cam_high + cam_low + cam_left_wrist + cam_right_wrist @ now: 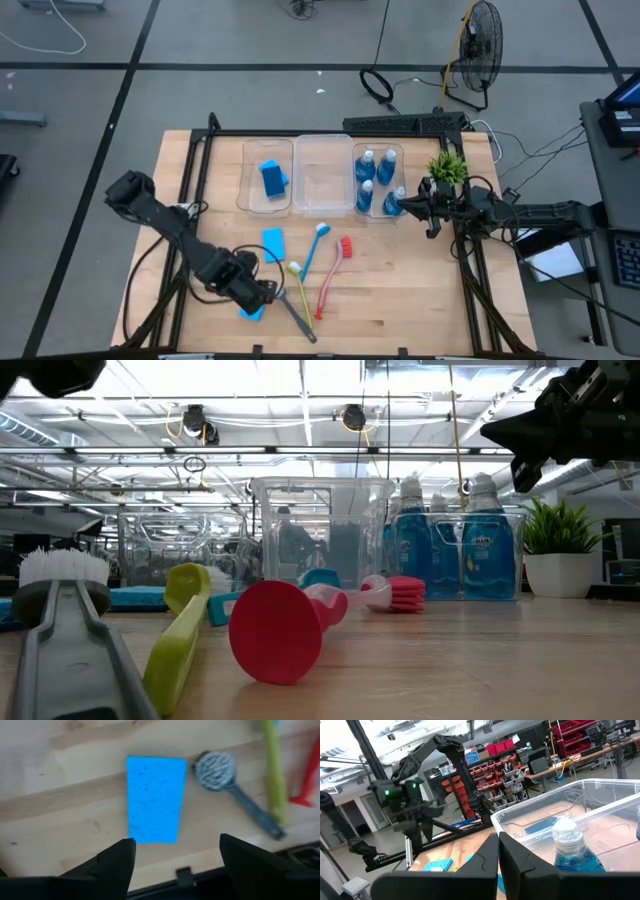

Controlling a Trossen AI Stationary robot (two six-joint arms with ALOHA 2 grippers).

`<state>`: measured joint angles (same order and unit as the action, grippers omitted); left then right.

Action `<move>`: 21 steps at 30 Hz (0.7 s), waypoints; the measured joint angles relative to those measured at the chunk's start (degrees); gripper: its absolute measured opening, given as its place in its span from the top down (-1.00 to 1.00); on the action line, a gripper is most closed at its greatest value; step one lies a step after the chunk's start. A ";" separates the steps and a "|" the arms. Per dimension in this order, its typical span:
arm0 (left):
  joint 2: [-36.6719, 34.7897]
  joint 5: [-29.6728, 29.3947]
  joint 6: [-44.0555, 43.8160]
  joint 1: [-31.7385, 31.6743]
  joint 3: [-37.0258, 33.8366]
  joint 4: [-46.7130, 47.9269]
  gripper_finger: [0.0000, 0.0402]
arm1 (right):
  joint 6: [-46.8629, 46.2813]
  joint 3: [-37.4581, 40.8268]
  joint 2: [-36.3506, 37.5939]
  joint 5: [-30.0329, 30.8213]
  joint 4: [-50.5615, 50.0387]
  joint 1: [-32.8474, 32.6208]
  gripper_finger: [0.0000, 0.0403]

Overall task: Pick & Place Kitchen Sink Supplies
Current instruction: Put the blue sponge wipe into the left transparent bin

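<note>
My left gripper (262, 297) (177, 845) hangs open over a flat blue sponge (156, 797) (252, 313) lying near the table's near edge, one finger on either side without touching it. A second sponge (273, 243) lies flat farther in, and two more rest in the left clear bin (272, 178). Several bottles of blue liquid (375, 180) (450, 550) stand in the right bin. The blue (316, 245), red (335, 275), yellow-green (300, 285) and grey (296, 318) brushes lie on the table. My right gripper (412, 205) (498, 855) is shut, raised beside the right bin, just on the near side of a bottle's cap (567, 832).
An empty clear middle bin (322, 175) sits between the two others at the table's far side. A small green potted plant (447, 167) (560, 555) stands right of the bottle bin, close to my right arm. The grey brush's head (214, 770) lies just beside the sponge.
</note>
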<state>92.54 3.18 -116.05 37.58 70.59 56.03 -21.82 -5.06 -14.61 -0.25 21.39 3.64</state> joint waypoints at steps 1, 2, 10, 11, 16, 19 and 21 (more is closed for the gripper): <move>0.58 0.15 -0.11 0.54 -0.02 -0.11 -0.49 | 0.00 0.00 0.00 0.00 -0.01 0.00 1.00; 1.23 0.31 -0.57 0.95 -0.02 -0.63 -0.52 | 0.00 0.00 0.00 -0.01 -0.15 0.01 1.00; 4.86 0.59 -2.62 2.31 -0.01 -4.22 -0.65 | 0.02 0.00 -0.02 -0.04 -0.24 0.00 1.00; 4.91 0.57 -2.62 2.44 -0.02 -4.14 -0.66 | 0.00 0.00 0.00 -0.03 -0.24 0.01 1.00; 4.75 -1.37 -2.64 2.51 -0.02 -3.89 -0.64 | 0.02 0.00 0.00 -0.02 -0.20 0.02 1.00; 4.69 -1.58 -2.65 2.43 -0.02 -3.87 -0.62 | 0.10 0.00 -0.02 0.02 -0.26 0.00 1.00; 4.69 -1.56 -2.46 2.23 -0.02 -3.89 -0.62 | 0.42 0.00 -0.01 0.02 -0.27 0.00 1.00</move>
<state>97.23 1.63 -118.51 39.81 70.57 52.14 -21.40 -5.06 -14.62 -0.23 21.12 3.64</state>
